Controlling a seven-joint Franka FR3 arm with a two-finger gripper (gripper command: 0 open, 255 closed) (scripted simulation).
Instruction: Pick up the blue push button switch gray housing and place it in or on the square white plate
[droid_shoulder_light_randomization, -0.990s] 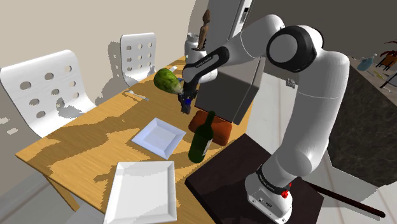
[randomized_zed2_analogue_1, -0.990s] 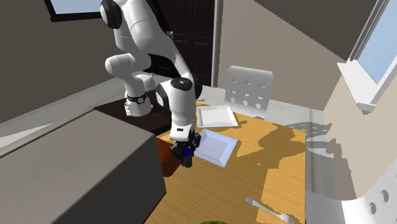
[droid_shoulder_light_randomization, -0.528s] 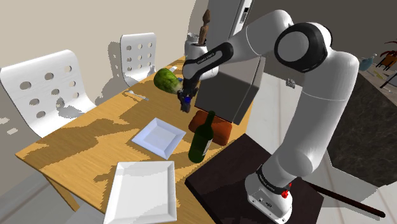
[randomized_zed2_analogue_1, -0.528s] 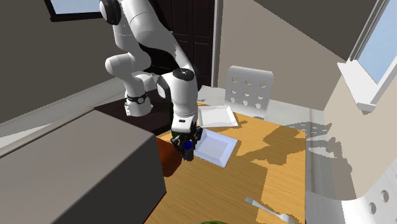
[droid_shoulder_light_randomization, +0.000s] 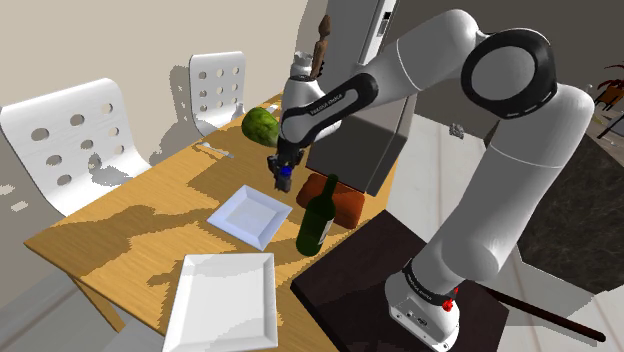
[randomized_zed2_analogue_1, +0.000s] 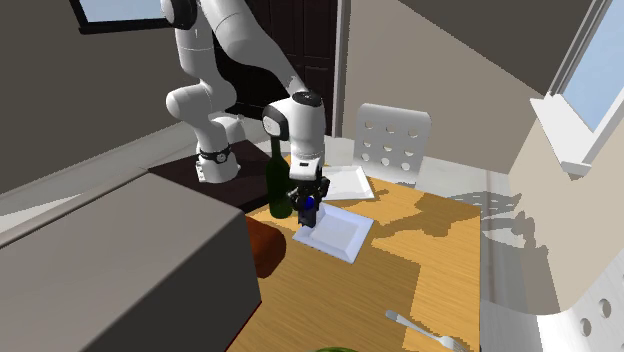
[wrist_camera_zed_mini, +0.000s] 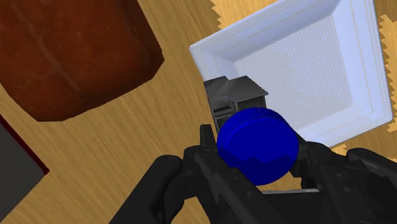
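**Change.** A second ago we had the gripper (droid_shoulder_light_randomization: 283, 172) beside the grey box (droid_shoulder_light_randomization: 362, 140), above the brown block (droid_shoulder_light_randomization: 345, 202). It has since swung left and now hangs over the corner of the small square plate (droid_shoulder_light_randomization: 250, 214) nearest that block. We judge the carry nearly done. What remains is a short move toward the plate's middle, a descent, then release.

**Gripper.** It is closed on the switch (wrist_camera_zed_mini: 257, 145). The fingers (wrist_camera_zed_mini: 184, 175) clasp the grey housing from both sides, and the blue button faces the wrist camera.

**Switch.** It is held in the air, clear of the worktop (droid_shoulder_light_randomization: 130, 230), and in the wrist view it sits over the plate's edge.

**Count, left to right in the shoulder view:**
- Chairs, white with perforated backs: two, one at the near left (droid_shoulder_light_randomization: 65, 135) and one further back (droid_shoulder_light_randomization: 218, 85).
- Square white plates: two, the large square plate (droid_shoulder_light_randomization: 222, 300) at the near edge and the small one at mid-worktop.
- Fork (droid_shoulder_light_randomization: 213, 150): one, on the far side.
- Green fruit (droid_shoulder_light_randomization: 262, 125): one, far of the small plate.
- Switch: one, in the gripper.
- Dark bottle (droid_shoulder_light_randomization: 320, 215): one, upright just right of the small plate.
- Brown block: one, behind the bottle.
- Grey box: one, at the right.
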